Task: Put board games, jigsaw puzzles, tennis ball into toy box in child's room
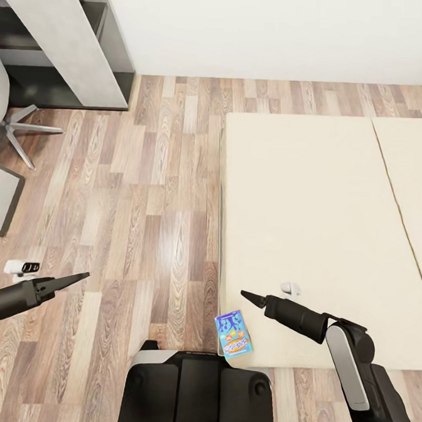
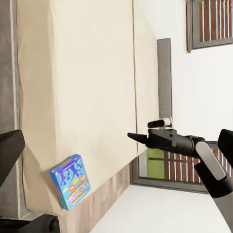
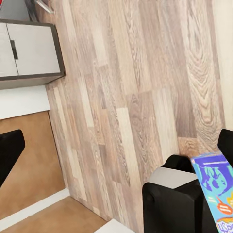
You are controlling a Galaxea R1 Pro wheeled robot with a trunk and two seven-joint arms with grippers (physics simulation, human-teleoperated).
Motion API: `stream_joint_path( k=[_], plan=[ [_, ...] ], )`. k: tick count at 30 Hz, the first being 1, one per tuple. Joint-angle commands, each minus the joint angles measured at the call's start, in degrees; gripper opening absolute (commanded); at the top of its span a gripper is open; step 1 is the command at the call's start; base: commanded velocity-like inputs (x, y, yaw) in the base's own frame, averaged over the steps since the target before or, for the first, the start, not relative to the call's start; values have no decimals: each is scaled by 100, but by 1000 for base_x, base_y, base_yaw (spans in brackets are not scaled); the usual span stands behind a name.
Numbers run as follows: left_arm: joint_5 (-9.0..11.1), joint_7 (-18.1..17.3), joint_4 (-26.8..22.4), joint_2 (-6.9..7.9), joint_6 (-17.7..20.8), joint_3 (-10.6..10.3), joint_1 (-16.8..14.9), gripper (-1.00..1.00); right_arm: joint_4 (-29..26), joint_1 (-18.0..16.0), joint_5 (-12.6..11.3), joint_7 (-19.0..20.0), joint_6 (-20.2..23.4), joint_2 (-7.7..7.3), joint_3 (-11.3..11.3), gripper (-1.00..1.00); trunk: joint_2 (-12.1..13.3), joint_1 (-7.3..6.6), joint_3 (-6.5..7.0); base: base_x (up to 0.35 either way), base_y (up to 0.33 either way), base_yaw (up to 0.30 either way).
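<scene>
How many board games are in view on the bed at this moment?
1. A blue board game box lies at the near corner of the bed, close to its floor-side edge, between the robot's two arms. A second may lie outside the frame.

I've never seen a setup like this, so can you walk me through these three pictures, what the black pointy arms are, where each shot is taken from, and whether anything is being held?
These are simulator renders of a wheeled robot with two arms. The big picture looks down from its head: the left tool hangs over the wooden floor, and the right tool over the cream bed. The other two come from cameras near each tool. From the left wrist you see the right arm reaching across the bed. On the bed's near corner lies a blue board game box, also seen from the right wrist. Both tools look closed to a point, holding nothing. A grey desk stands in the far left corner.
</scene>
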Motion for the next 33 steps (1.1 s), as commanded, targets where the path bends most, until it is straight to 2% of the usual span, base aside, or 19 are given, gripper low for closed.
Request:
stream_joint_path(
  k=[1, 16, 33],
  plan=[
    [-7, -26, -1, 1, 61, 4, -1, 100, -2, -3, 16, 31, 26, 2, -8, 100, -9, 3, -5, 0, 0, 0],
    [-5, -26, -1, 7, 60, 31, 11, 100, 0, 29, 11, 49, -3, 7, -7, 100, -9, 3, 2, 0, 0, 2],
    [-11, -26, -1, 8, 60, 36, 12, 100, 0, 33, 11, 60, -5, 7, -7, 100, -9, 3, 145, 0, 0, 74]
  ],
)
